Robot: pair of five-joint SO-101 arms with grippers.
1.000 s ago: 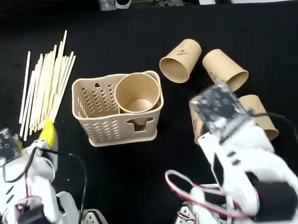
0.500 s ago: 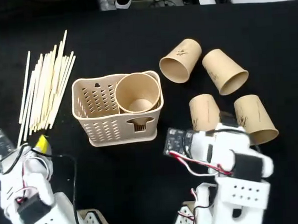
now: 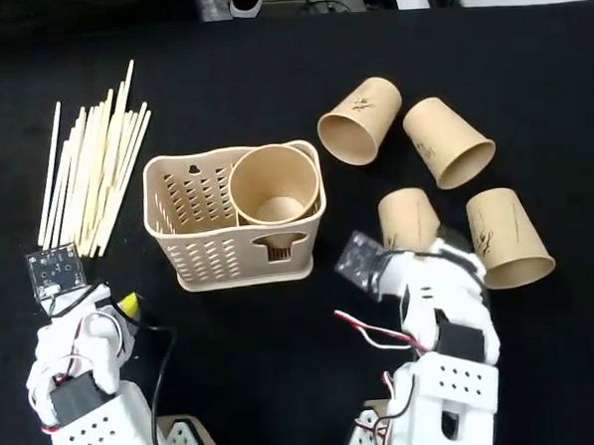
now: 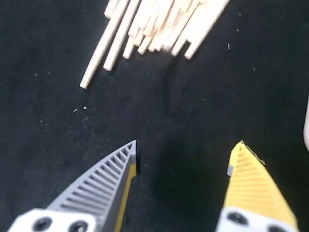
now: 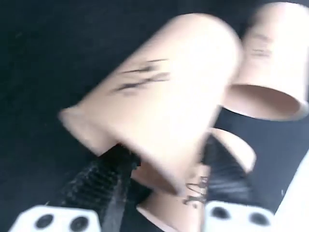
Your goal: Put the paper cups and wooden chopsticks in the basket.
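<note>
A: Where is there room around the basket?
B: Its left compartment is open from above; a cup fills the right one. Bare black table lies far of it, and near of it between the left arm and right arm.
A: And the sides?
B: Just left, the chopsticks fan out. On the right, four lying cups crowd together with narrow gaps.

The left arm and right arm are white plastic, trailed by red, white and black cables. The left pincer pairs a grey ribbed finger with a yellow one, screws at their roots; the right pincer has black ribbed fingers.
</note>
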